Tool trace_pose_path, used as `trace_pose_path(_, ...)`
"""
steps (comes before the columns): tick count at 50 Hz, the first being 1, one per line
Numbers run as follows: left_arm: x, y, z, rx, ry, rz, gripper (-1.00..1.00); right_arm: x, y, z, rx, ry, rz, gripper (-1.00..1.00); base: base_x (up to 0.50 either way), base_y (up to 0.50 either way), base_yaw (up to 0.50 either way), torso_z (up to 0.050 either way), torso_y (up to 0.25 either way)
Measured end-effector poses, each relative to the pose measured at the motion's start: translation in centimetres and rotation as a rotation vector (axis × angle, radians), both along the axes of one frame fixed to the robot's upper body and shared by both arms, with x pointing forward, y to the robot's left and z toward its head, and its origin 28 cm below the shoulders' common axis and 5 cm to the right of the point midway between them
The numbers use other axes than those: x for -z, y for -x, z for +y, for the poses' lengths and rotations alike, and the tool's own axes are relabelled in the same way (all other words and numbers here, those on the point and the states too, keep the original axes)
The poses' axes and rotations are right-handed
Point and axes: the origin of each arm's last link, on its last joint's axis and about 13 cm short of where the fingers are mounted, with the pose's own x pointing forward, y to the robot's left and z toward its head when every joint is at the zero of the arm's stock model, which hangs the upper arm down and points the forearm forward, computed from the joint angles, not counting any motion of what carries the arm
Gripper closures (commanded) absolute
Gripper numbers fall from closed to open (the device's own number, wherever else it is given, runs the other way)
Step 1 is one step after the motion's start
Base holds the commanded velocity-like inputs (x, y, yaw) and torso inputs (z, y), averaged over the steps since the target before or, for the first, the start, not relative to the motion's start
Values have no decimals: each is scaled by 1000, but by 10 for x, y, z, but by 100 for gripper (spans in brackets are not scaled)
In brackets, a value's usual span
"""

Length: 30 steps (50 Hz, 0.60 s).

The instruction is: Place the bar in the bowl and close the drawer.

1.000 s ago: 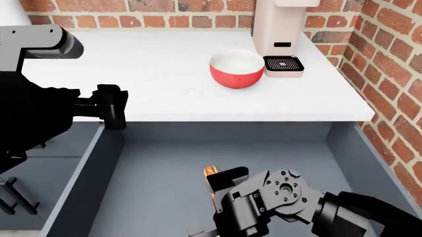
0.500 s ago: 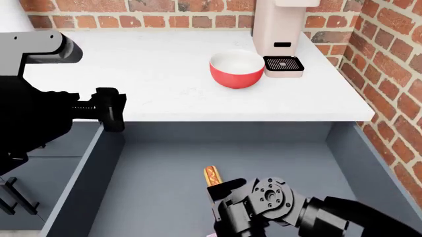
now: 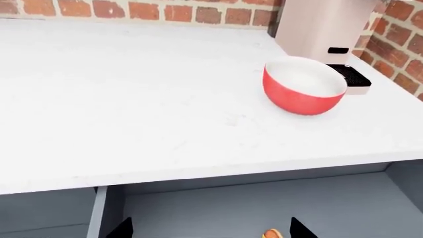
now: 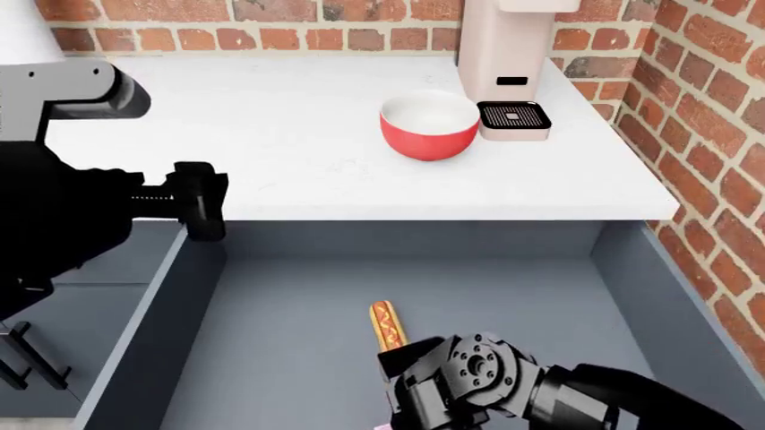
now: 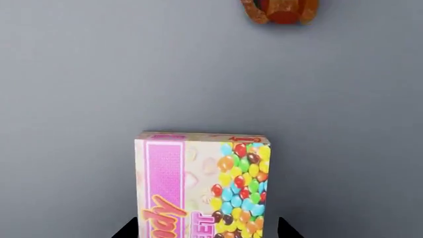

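Note:
The bar [image 5: 201, 183], a pink packet printed with coloured candies, lies flat on the floor of the open drawer [image 4: 275, 358]. My right gripper [image 5: 206, 230] is open and straddles the bar's near end, with a gap between each fingertip and the packet. In the head view only that arm's wrist [image 4: 472, 381] shows, low in the drawer, and it hides the bar. The red bowl [image 4: 428, 125] with a white inside stands empty on the white counter. My left gripper [image 3: 210, 229] is open and empty, held at the drawer's far left corner, and it looks toward the bowl [image 3: 304, 87].
A hot dog in a bun [image 4: 385, 324] lies on the drawer floor just beyond the right wrist. A beige coffee machine [image 4: 508, 54] stands behind the bowl. A brick wall [image 4: 705, 134] closes the right side. The drawer's tall left wall [image 4: 156, 340] runs below the left arm.
The right wrist has sunk lower and nearer in the head view, uncovering the whole hot dog. The left arm has barely moved.

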Motion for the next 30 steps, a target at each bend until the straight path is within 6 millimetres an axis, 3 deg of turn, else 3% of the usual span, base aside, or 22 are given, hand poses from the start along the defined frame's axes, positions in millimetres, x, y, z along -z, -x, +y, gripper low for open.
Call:
trace_pose_path(26,2,-1,1,-2,2,7,-100,4,-2,1,-37,7,11,-100,0,0,0,0,0)
trace_pose_path(27,2,-1,1,-2,2,7,-100,4,-2,1,-38,7,10,100,0,0,0,0,0)
trace_pose_path(30,2,-1,1,-2,2,8,-100,4,-3,1,-35,11,8,100,0,0,0,0,0)
